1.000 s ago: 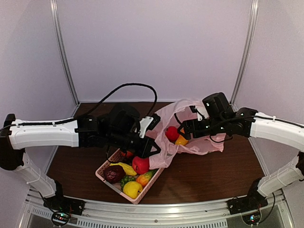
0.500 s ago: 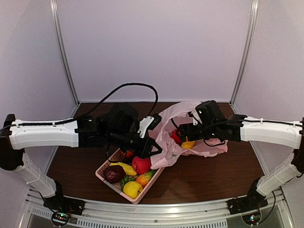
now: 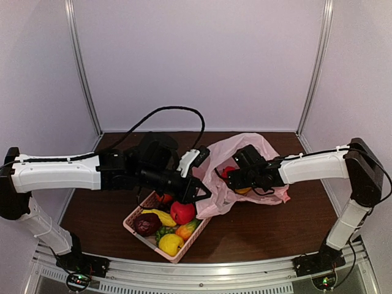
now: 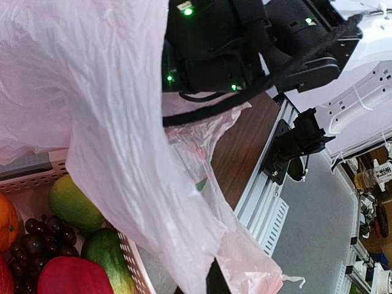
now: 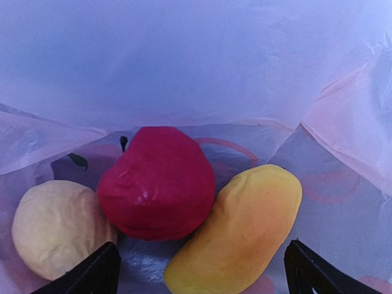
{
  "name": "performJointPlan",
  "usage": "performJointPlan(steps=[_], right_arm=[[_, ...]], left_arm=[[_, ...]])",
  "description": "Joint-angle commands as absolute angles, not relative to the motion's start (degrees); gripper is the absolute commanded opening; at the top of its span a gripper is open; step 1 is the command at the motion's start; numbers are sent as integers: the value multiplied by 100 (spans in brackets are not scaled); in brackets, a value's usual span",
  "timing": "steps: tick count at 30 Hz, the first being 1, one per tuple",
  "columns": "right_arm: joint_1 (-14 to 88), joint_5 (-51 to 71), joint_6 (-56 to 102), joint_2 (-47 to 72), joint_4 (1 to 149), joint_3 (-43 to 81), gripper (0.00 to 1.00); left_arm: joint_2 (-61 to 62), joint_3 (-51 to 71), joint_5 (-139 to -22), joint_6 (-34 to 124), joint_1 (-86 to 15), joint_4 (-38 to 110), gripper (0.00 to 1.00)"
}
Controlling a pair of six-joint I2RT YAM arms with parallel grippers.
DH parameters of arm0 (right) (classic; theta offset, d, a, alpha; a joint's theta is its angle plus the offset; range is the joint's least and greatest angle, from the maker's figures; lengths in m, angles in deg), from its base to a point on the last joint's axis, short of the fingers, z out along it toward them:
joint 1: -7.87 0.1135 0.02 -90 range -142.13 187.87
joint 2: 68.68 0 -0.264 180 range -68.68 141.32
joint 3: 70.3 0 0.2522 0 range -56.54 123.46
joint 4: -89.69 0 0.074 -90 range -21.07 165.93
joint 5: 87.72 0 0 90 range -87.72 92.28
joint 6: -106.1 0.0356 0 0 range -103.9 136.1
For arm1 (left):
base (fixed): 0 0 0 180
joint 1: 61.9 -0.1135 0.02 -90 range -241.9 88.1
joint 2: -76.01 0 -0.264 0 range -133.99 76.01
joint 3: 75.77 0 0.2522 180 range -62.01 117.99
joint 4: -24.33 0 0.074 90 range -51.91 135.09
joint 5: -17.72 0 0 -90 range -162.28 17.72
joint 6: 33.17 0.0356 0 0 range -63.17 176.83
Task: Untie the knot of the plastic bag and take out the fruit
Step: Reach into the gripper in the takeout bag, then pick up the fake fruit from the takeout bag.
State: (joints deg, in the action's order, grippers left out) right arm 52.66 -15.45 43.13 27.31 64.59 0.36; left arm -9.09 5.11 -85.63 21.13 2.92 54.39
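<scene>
Top view: we see the left fingers point(image 3: 196, 190) pinching the near rim of the plastic bag point(image 3: 246, 147). The right fingers point(image 3: 233, 178) sit inside the bag's mouth, so the right arm is nearer the fruit point(image 3: 227, 172).

Left wrist: the bag's film drapes across, caught at a fingertip. We can't read its blurred print.

Right wrist: the fingers are spread wide and hold nothing. The red apple point(image 5: 156, 184) lies dead ahead between them. The yellow fruit point(image 5: 236, 228) touches it on the frame-right finger's side, long axis slanting up-right. The pale fruit point(image 5: 55, 228) sits by the other finger.
</scene>
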Motion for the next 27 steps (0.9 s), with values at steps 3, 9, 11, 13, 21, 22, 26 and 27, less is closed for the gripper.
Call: performJointPlan(steps=[3, 9, 11, 13, 21, 22, 26, 27], right_arm=[[5177, -2267, 4555, 3368, 5979, 469, 95], [5097, -2303, 4847, 3596, 5987, 331, 98], [5049, -2242, 4900, 3693, 6026, 301, 98], [5007, -2205, 4977, 3794, 5997, 301, 97], [4901, -1953, 4994, 3705, 6204, 94, 65], [4900, -1920, 4973, 3672, 6226, 101, 62], [4903, -1766, 4831, 3486, 6260, 113, 52], [4903, -1709, 4769, 3423, 6285, 100, 51]], left_arm=[[-638, 368, -8589, 2031, 272, 5286, 0], [-632, 397, -8545, 2017, 271, 5301, 0], [-605, 377, -8562, 2018, 272, 5304, 0], [-562, 330, -8522, 2003, 273, 5304, 0], [-586, 431, -8542, 2068, 279, 5407, 0], [-592, 435, -8537, 2060, 274, 5410, 0], [-646, 448, -8481, 1982, 262, 5371, 0], [-656, 448, -8468, 1956, 264, 5342, 0]])
